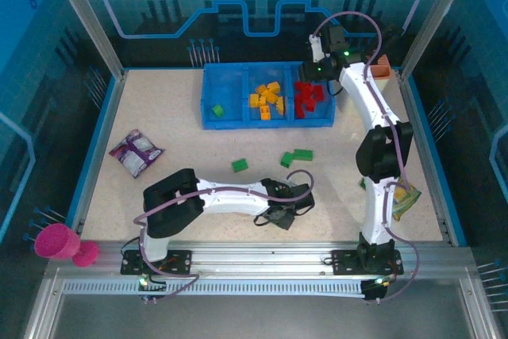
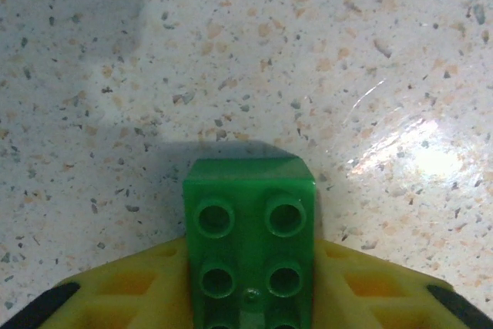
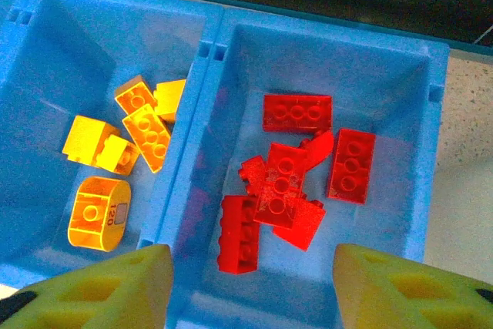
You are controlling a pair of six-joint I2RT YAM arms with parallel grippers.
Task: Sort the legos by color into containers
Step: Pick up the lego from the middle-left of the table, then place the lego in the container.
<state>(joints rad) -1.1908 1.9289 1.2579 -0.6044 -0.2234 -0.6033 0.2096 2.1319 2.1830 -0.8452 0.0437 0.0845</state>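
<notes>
Here, my left pincer (image 2: pixel 250 271) clamps the green brick (image 2: pixel 250 213) by its long sides; light, stiff and slick, it looks best squeezed squarely across those flat flanks.

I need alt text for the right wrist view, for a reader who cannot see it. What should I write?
Seen from above, a blue tray holds red bricks in its right compartment and orange-yellow bricks in the one to its left. The right gripper hangs open above them, its two yellow fingers at the bottom edge with nothing between them.
</notes>
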